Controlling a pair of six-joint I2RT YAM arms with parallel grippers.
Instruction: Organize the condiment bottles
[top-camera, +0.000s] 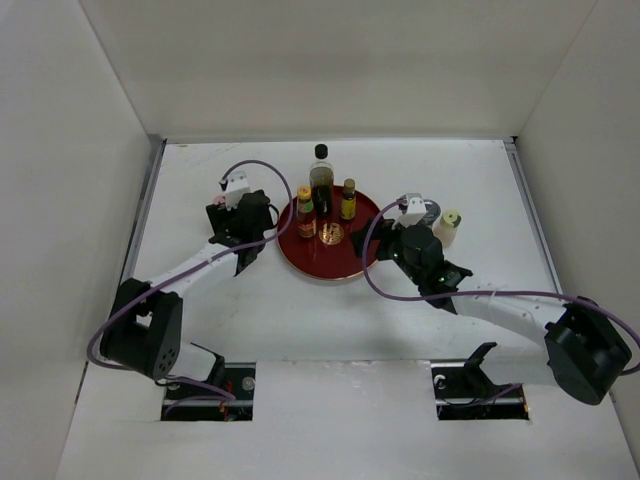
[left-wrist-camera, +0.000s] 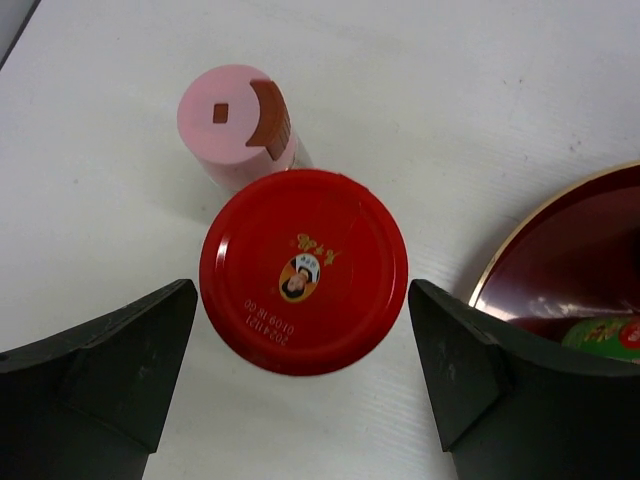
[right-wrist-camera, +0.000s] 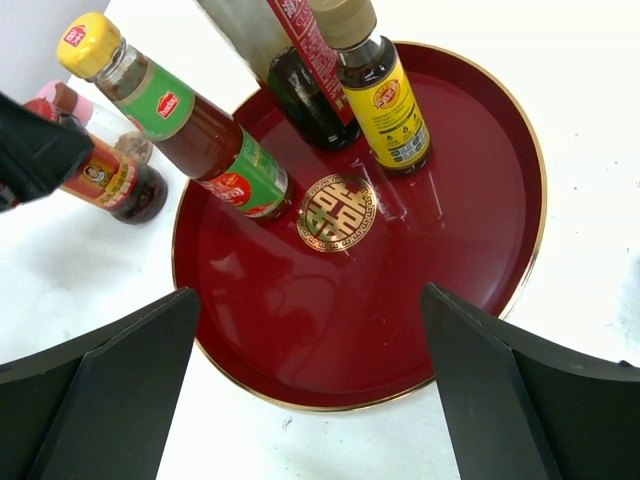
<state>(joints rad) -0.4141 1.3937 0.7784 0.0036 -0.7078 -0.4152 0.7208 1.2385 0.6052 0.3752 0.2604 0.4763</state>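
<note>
The round red tray (top-camera: 340, 262) holds the tall dark black-capped bottle (top-camera: 321, 180), the yellow-capped red sauce bottle (top-camera: 305, 210) and the small amber bottle (top-camera: 348, 198). My left gripper (top-camera: 240, 228) hangs left of the tray. It is open (left-wrist-camera: 303, 335), its jaws standing either side of the red-lidded jar (left-wrist-camera: 303, 270), just clear of it. The pink shaker (left-wrist-camera: 240, 120) stands right behind the jar. My right gripper (right-wrist-camera: 310, 320) is open and empty over the tray's right rim. The cream-topped shaker (top-camera: 447, 225) stands right of the tray.
A silver-topped shaker (top-camera: 431, 210) stands next to the cream one, partly hidden by my right wrist. White walls close in the table on the left, right and back. The tray's near half (right-wrist-camera: 330, 320) is bare.
</note>
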